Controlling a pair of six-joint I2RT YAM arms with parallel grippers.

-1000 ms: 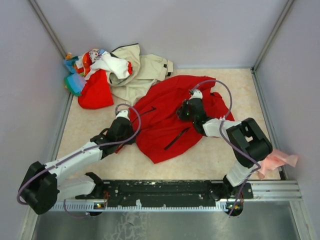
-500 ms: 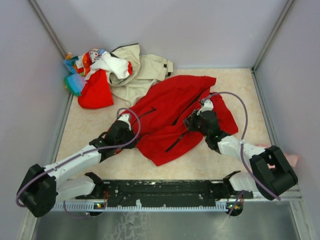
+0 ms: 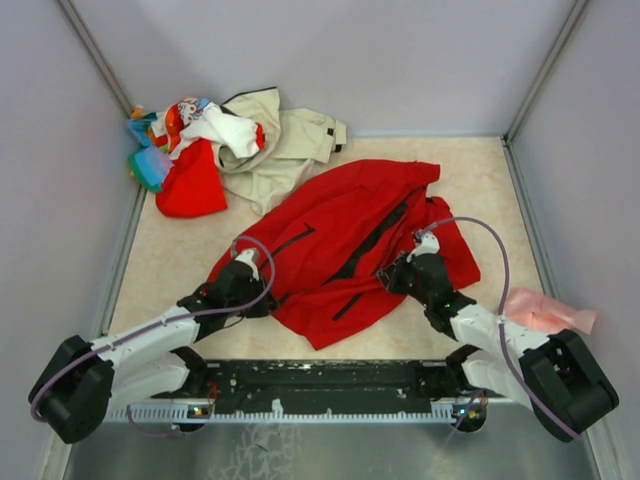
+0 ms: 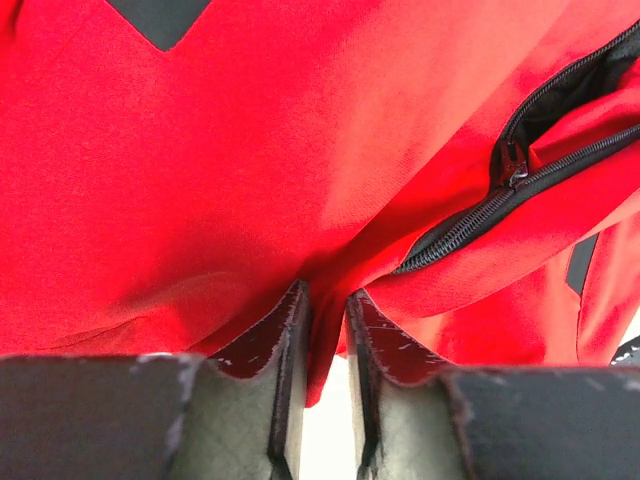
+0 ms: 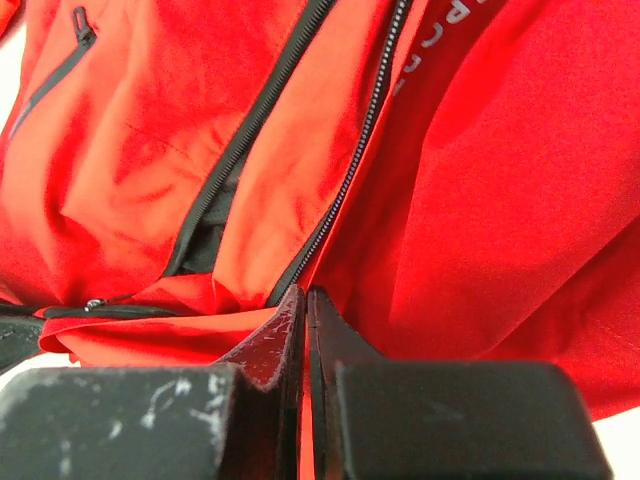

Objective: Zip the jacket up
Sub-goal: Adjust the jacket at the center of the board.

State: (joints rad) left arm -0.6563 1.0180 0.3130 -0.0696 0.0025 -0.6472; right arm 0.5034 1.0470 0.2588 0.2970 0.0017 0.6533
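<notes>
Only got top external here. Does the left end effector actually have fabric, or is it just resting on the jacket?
Observer: Left wrist view shows the left end effector letting go of a fold of the jacket.
Operator: Slider visible?
Observer: Yes, a zipper slider sits up and right of that fold, tracks splitting beyond it.
Operator: Right side?
Observer: The right end effector is shut on thin red fabric beside the front zipper, which is undone.
</notes>
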